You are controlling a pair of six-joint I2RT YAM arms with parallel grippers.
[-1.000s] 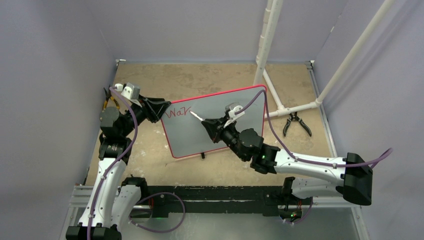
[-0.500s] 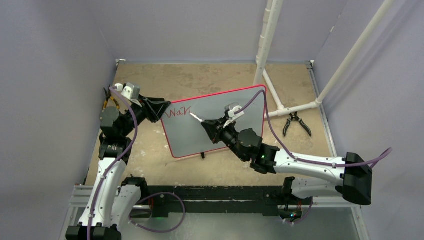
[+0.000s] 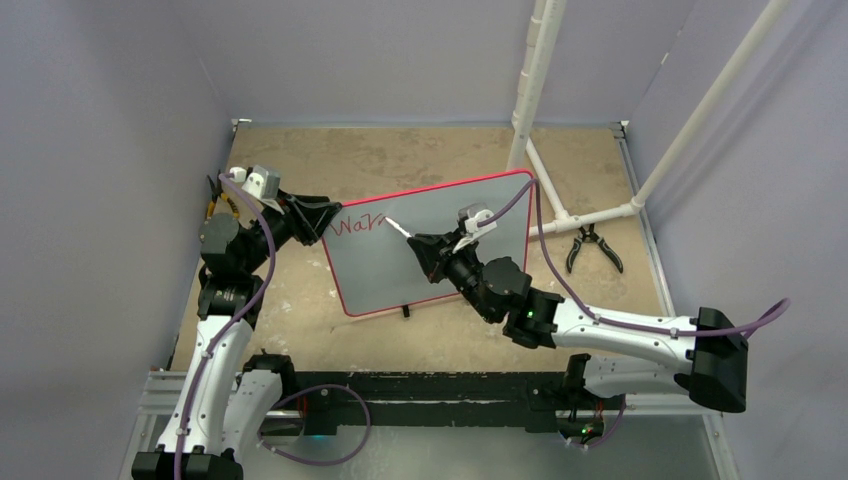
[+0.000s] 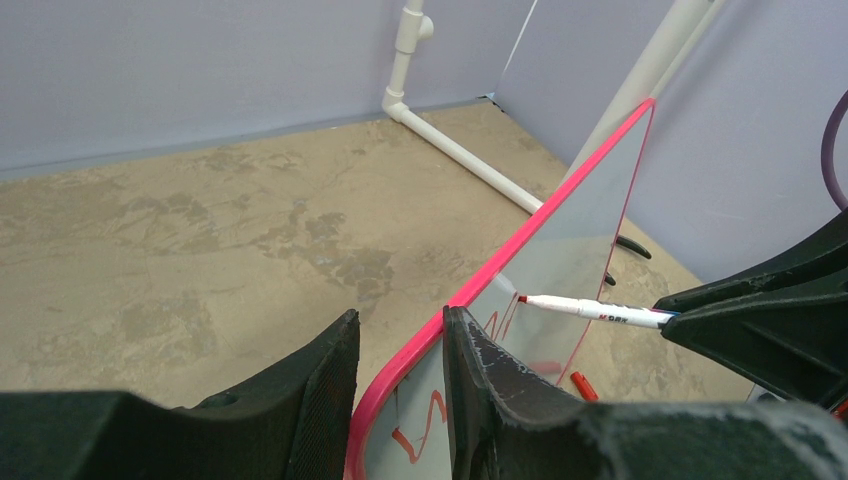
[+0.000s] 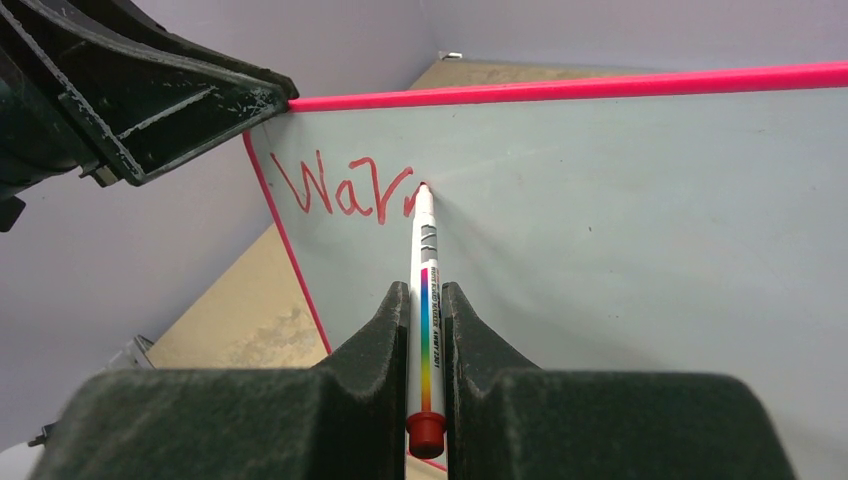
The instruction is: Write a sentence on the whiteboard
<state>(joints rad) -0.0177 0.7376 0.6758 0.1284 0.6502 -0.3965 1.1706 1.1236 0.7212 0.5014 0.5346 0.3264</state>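
Since 1 second ago my right gripper (image 3: 424, 243) has slid slightly rightward along the board (image 3: 490, 215), and the red lettering (image 3: 358, 226) has gained 1 stroke, now roughly "War" plus a hook. Its 2 fingers are clamped tight on the pen (image 5: 424, 300), whose tip touches the board at the last stroke. My left gripper (image 4: 398, 335) pinches the board's upper left rim, nearly closed. I see the board standing tilted mid-table (image 3: 400, 150), lettering at its top left.
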